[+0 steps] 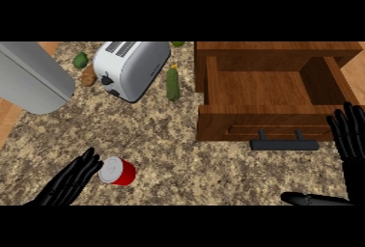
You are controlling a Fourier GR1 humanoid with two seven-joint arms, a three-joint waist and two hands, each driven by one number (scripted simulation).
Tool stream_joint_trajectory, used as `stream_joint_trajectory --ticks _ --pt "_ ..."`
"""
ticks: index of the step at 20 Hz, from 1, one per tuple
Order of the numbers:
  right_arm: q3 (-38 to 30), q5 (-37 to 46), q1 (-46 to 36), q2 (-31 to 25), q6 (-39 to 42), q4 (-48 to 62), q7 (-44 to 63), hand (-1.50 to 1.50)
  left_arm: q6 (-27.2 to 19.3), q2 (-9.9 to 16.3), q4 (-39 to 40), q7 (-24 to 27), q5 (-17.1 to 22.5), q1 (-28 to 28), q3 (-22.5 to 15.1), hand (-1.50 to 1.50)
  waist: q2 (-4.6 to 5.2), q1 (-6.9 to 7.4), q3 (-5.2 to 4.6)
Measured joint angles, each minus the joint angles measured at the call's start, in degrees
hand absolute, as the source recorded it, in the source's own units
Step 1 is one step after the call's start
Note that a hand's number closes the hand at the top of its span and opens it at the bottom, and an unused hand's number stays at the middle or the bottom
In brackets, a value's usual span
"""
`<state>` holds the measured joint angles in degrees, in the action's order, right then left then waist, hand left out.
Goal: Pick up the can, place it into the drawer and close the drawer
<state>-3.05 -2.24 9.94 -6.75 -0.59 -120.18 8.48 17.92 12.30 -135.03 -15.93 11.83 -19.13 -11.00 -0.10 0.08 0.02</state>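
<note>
Can [118,171]: red body, pale lid, standing upright on the speckled tabletop [185,159], near the lower left and well apart from the drawer [265,91]; no label or writing is showing that can be read. Left hand [70,181]: sitting just beside the can on its left, fingers [89,161] straight and close to or touching the lid, holding nothing; judged to be lining up for the pick, not yet grasping. Drawer: wooden, standing pulled open with its dark handle [284,144] facing the robot, its inside showing bare wood, presumably waiting to receive the can. Right hand [351,132]: showing at the right edge beside the drawer front, fingers straight and upward, gripping nothing, resting. Other items lying behind, apart from the task: toaster [130,67], unmarked; cucumber [173,83] beside it; a green fruit [80,60] further left; a large grey object [30,77] at the upper left, kind uncertain.
</note>
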Motion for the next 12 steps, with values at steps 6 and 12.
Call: stream_joint_trajectory --ticks 6,12 --pt "-1.2 -0.7 3.1 0.5 2.0 -1.0 -1.3 -1.5 0.9 -0.3 0.4 -1.7 2.8 -0.7 4.1 -1.5 0.01 -0.07 -0.02" --pt "-2.7 -1.1 3.0 0.7 3.3 -0.1 -2.4 -1.5 2.1 -2.1 4.6 0.1 1.1 0.4 5.1 -1.5 0.04 -0.08 -0.02"
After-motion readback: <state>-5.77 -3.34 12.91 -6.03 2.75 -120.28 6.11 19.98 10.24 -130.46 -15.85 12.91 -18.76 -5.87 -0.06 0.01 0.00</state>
